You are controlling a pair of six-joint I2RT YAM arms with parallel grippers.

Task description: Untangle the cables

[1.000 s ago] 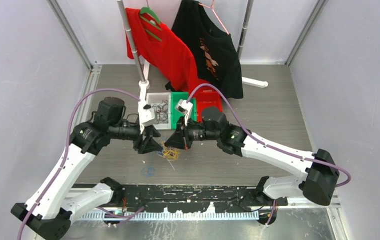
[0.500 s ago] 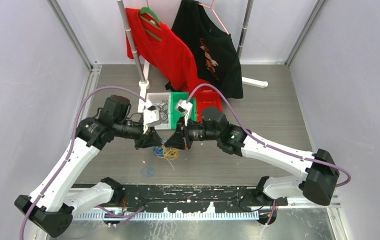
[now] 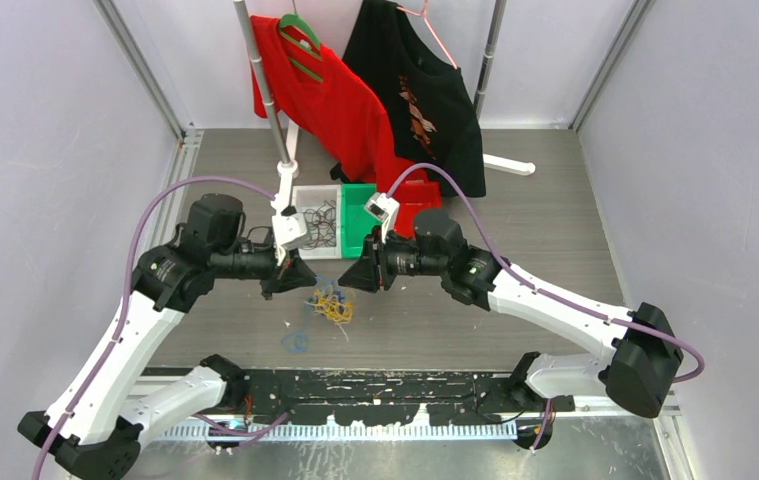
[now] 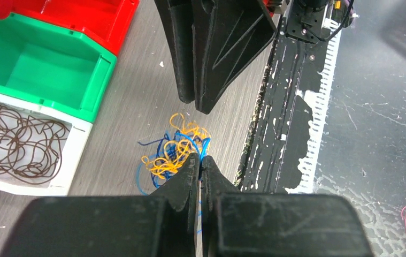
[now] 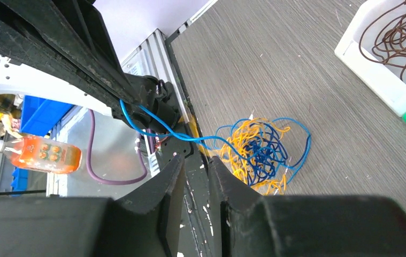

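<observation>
Cables (image 3: 333, 305) lie clumped, yellow and blue, by the middle of the bench's (image 3: 555, 220) near edge, 1 blue strand (image 5: 164, 130) held up in the clenched left gripper (image 4: 200, 160), likely to tease it free, while the right gripper (image 5: 195, 160), jaws seemingly parted and empty, hovers just beside.

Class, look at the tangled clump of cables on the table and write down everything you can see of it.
The cables form a loose tangle of thin, flexible orange and blue strands, looped over one another. The tangle lies low on the grey wood-grain table near its front edge. One blue strand leads out of the clump and up to the shut left gripper, which pinches it.
</observation>
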